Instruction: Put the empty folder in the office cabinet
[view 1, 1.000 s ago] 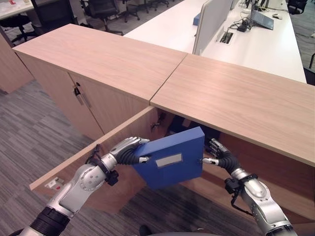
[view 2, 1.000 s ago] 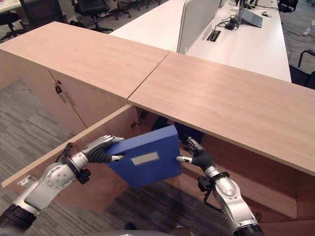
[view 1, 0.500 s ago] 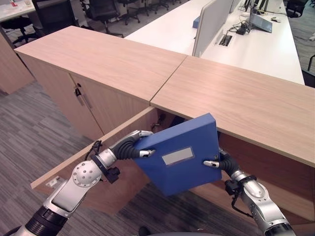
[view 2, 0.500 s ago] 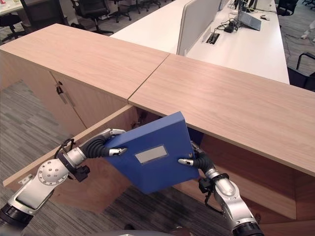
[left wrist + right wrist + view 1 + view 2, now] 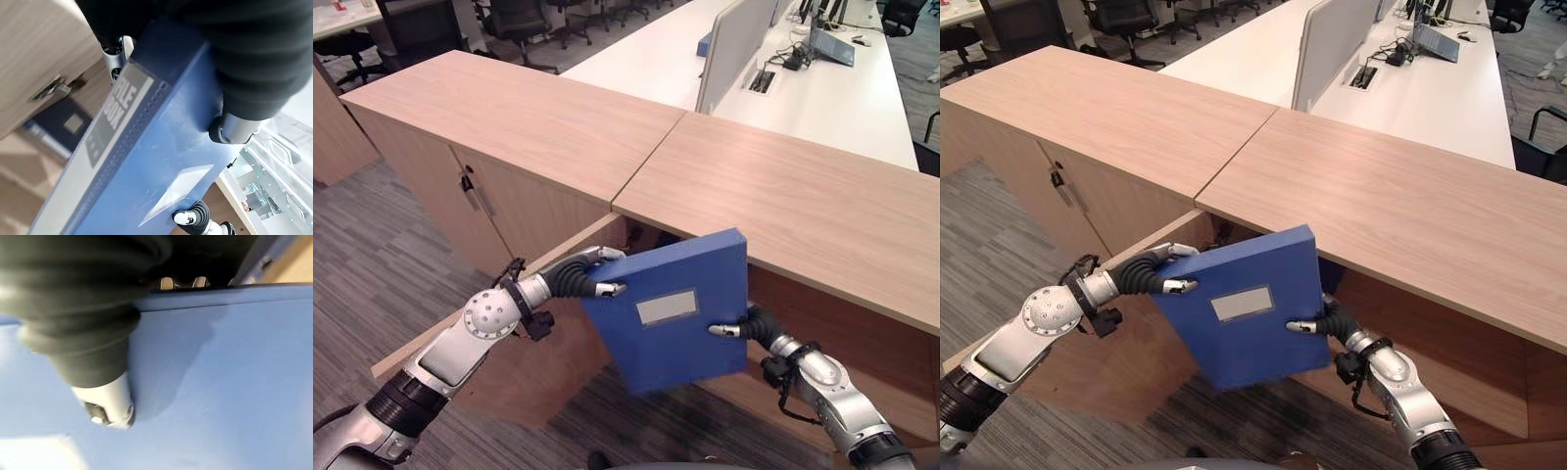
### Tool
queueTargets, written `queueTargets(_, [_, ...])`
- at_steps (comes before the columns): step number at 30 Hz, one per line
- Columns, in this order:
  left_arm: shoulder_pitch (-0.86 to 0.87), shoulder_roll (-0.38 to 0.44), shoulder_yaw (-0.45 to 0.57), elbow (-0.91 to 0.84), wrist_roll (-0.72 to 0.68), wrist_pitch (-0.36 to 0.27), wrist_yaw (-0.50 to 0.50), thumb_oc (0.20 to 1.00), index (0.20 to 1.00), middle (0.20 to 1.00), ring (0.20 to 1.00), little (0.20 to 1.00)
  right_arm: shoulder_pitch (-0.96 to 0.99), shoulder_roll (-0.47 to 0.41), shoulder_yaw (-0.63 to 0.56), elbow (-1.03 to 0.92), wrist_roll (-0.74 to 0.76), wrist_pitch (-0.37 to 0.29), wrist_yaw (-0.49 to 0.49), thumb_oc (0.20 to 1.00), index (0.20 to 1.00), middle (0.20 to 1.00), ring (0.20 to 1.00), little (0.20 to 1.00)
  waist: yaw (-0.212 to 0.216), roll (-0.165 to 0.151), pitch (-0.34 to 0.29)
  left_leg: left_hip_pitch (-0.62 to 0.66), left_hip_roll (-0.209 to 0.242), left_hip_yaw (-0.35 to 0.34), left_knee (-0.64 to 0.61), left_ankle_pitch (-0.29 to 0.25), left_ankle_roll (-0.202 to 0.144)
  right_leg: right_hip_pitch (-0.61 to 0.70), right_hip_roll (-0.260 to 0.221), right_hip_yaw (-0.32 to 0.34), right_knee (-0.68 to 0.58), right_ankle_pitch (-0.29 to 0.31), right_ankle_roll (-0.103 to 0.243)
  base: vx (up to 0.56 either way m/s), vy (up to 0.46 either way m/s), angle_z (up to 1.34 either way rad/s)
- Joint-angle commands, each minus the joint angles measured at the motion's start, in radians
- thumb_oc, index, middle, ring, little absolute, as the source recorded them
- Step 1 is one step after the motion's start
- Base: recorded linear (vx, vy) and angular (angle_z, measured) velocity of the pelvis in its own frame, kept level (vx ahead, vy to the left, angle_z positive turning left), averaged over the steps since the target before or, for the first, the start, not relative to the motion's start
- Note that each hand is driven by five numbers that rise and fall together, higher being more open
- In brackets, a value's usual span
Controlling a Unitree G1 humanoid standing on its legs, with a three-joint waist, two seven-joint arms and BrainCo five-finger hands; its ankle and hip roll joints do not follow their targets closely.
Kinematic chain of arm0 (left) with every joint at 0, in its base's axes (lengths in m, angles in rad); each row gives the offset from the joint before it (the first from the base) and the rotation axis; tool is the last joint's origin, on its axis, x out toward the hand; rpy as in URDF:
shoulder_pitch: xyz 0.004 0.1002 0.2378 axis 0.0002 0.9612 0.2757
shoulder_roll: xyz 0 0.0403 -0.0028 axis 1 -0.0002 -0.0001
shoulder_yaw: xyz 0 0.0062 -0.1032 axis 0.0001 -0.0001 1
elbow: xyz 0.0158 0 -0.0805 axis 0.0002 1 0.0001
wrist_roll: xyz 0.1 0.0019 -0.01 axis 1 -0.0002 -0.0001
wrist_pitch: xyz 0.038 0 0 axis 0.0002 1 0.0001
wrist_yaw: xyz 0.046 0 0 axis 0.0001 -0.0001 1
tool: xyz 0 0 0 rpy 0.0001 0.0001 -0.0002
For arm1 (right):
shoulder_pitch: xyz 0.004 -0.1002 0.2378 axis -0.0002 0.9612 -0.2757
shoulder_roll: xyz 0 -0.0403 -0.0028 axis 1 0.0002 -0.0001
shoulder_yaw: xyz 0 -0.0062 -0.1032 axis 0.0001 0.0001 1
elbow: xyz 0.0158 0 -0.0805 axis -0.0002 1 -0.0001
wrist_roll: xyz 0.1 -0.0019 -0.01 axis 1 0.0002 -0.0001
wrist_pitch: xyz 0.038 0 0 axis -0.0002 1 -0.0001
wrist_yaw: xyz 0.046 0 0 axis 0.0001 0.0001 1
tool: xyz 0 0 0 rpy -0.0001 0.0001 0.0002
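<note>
Right hand: my right hand (image 5: pixel 736 327) pinches the near-right edge of the blue folder (image 5: pixel 671 308), thumb on its face, fingers behind.
Left hand: my left hand (image 5: pixel 592 276) clamps the opposite edge, thumb on the face, fingers wrapped round the spine.
Folder: I hold it between both hands, in the air and tilted, in front of the cabinet opening (image 5: pixel 651 240), upper corner near the cabinet top (image 5: pixel 783 201).
Door: the open door (image 5: pixel 524 323) lies just beside my left arm.
Inside: a dark folder (image 5: pixel 68 125) already stands in there.
Next, as I judge it: I should lower the upper corner below the top, square the folder to the opening, then push it in beside the dark one with even pressure from both hands.
</note>
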Motion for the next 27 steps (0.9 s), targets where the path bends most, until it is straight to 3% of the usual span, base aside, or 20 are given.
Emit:
queueTargets(1, [-0.116, -0.211, -0.114, -0.191, -0.295, -0.144, -0.069, 0.2, 0.2, 0.2, 0.2, 0.2, -0.14, 0.152, 0.107, -0.046, 0.2, -0.009, 0.076, 0.2, 0.2, 0.2, 0.2, 0.2, 0.03, -0.017, -0.05, 0.031, -0.015, -0.062, 0.001, -0.063, -0.024, -0.035, -0.103, -0.13, -0.043, 0.215, 0.064, 0.0, 0.0, 0.0])
queueTargets(6, [-0.133, -0.308, -0.136, -0.112, -0.359, -0.127, -0.07, 0.2, 0.2, 0.2, 0.2, 0.2, -0.098, 0.277, 0.166, 0.045, 0.414, 0.056, 0.118, 0.2, 0.2, 0.2, 0.2, 0.2, 0.029, -0.016, -0.051, 0.035, -0.016, -0.062, 0.001, -0.06, -0.025, -0.03, -0.106, -0.148, -0.042, 0.218, 0.063, 0.0, 0.0, 0.0])
queueTargets(9, [-0.113, -0.345, -0.131, -0.068, -0.376, -0.118, -0.041, 0.2, 0.2, 0.2, 0.2, 0.2, -0.054, 0.369, 0.118, 0.121, 0.565, 0.045, 0.06, 0.2, 0.2, 0.2, 0.2, 0.2, 0.023, -0.01, -0.045, 0.035, -0.017, -0.061, 0.001, -0.058, -0.026, -0.032, -0.104, -0.146, -0.042, 0.219, 0.062, 0.0, 0.0, 0.0])
queueTargets(11, [-0.074, -0.379, -0.124, -0.003, -0.425, -0.093, -0.015, 0.297, 0.297, 0.297, 0.297, 0.297, 0.006, 0.466, 0.069, 0.175, 0.686, 0.062, 0.04, 0.2, 0.2, 0.2, 0.2, 0.2, 0.015, -0.002, -0.039, 0.037, -0.016, -0.056, 0.001, -0.058, -0.027, -0.034, -0.098, -0.137, -0.041, 0.213, 0.06, 0.0, 0.0, 0.0])
queueTargets(13, [-0.074, -0.379, -0.126, -0.002, -0.425, -0.094, -0.016, 0.401, 0.401, 0.401, 0.401, 0.401, 0.007, 0.467, 0.068, 0.176, 0.687, 0.062, 0.041, 0.2, 0.2, 0.2, 0.2, 0.2, 0.015, -0.003, -0.04, 0.035, -0.017, -0.056, 0.001, -0.057, -0.027, -0.034, -0.099, -0.138, -0.043, 0.214, 0.059, -0.01, 0.013, -0.02])
queueTargets(14, [-0.018, -0.403, -0.121, 0.077, -0.478, -0.049, 0.006, 1.0, 1.0, 1.0, 1.0, 1.0, 0.061, 0.554, -0.013, 0.242, 0.807, 0.074, 0.004, 0.2, 0.2, 0.2, 0.2, 0.2, 0.004, 0.01, -0.035, 0.037, -0.017, -0.053, 0.001, -0.058, -0.028, -0.037, -0.095, -0.132, -0.039, 0.209, 0.059, -0.01, 0.025, -0.05])
queueTargets(17, [0.032, -0.409, -0.116, 0.124, -0.511, -0.02, 0.023, 1.0, 1.0, 1.0, 1.0, 1.0, 0.081, 0.598, -0.079, 0.297, 0.859, 0.063, -0.041, 0.2, 0.2, 0.2, 0.2, 0.2, -0.005, 0.016, -0.031, 0.035, -0.019, -0.054, 0.001, -0.056, -0.028, -0.041, -0.09, -0.122, -0.04, 0.209, 0.058, -0.01, 0.031, -0.06])
queueTargets(22, [0.192, -0.402, -0.067, 0.251, -0.534, 0.06, 0.05, 1.0, 1.0, 1.0, 1.0, 1.0, 0.069, 0.617, -0.289, 0.467, 0.842, 0.012, -0.121, 0.2, 0.2, 0.2, 0.2, 0.2, -0.027, 0.034, -0.029, 0.032, -0.02, -0.053, 0.001, -0.057, -0.027, -0.051, -0.081, -0.098, -0.041, 0.207, 0.057, 0.01, 0.033, -0.02])
queueTargets(25, [0.225, -0.404, -0.051, 0.328, -0.498, 0.079, 0.06, 1.0, 1.0, 1.0, 1.0, 1.0, 0.058, 0.609, -0.37, 0.551, 0.836, 0.013, -0.145, 0.2, 0.2, 0.2, 0.2, 0.2, -0.036, 0.039, -0.033, 0.031, -0.022, -0.053, 0.001, -0.057, -0.026, -0.056, -0.078, -0.085, -0.043, 0.206, 0.057, 0.02, 0.028, -0.17])
queueTargets(27, [0.273, -0.429, -0.022, 0.503, -0.408, 0.106, 0.073, 1.0, 1.0, 1.0, 1.0, 1.0, 0.042, 0.583, -0.479, 0.683, 0.852, 0.022, -0.171, 0.2, 0.2, 0.2, 0.2, 0.2, -0.048, 0.037, -0.041, 0.028, -0.024, -0.054, 0.001, -0.059, -0.024, -0.065, -0.078, -0.067, -0.048, 0.21, 0.059, 0.03, 0.044, -0.06])
